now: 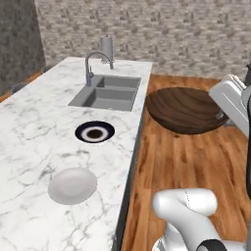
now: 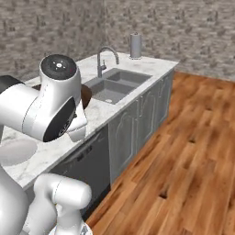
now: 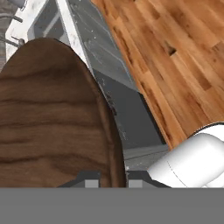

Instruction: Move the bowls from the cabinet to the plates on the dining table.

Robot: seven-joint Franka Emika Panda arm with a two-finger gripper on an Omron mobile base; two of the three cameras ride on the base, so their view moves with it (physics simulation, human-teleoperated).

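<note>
The end effector [image 3: 110, 177] is clamped on the brown bowl's [image 3: 48, 118] rim (bowl held above the floor).

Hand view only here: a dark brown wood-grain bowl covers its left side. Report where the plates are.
Observer: In the left base view, the small round dark navy blue plate lies on the white marble dining table, short of the grey sink.
Operator: Give me the other plate.
Observer: The small round pale whitish-grey plate lies nearer the base, apart from the navy one.
Operator: Say where the bowl hangs.
Observer: The wide dark brown wood-grain bowl, its rim pinched in the shut gripper, hangs over the wooden floor, right of the table's edge.
</note>
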